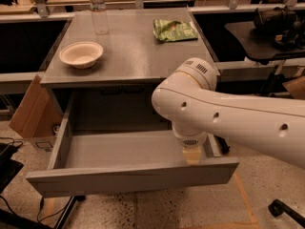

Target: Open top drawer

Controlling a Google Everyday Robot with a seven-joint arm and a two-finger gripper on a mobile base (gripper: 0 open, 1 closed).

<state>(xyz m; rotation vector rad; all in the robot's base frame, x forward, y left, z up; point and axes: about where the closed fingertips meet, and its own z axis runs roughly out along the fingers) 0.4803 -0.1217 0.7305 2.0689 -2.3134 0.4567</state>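
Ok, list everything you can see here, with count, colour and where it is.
top drawer: one, grey, pulled well out of the cabinet
cabinet: one, grey, centre
bowl: one, off-white, left on the cabinet top
water bottle: one, clear, back left of the cabinet top
snack bag: one, green, back right of the cabinet top
cardboard box: one, brown, on the floor left of the cabinet
arm: one, white, reaching in from the right
gripper: one, pale yellow, at the drawer's front wall, right side

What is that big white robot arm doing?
The robot arm is opening the top drawer of the cabinet. Its gripper sits at the drawer's front edge, toward the right. The drawer is pulled far out, so its grey inside shows. A bowl, a bottle and a green bag sit on top.
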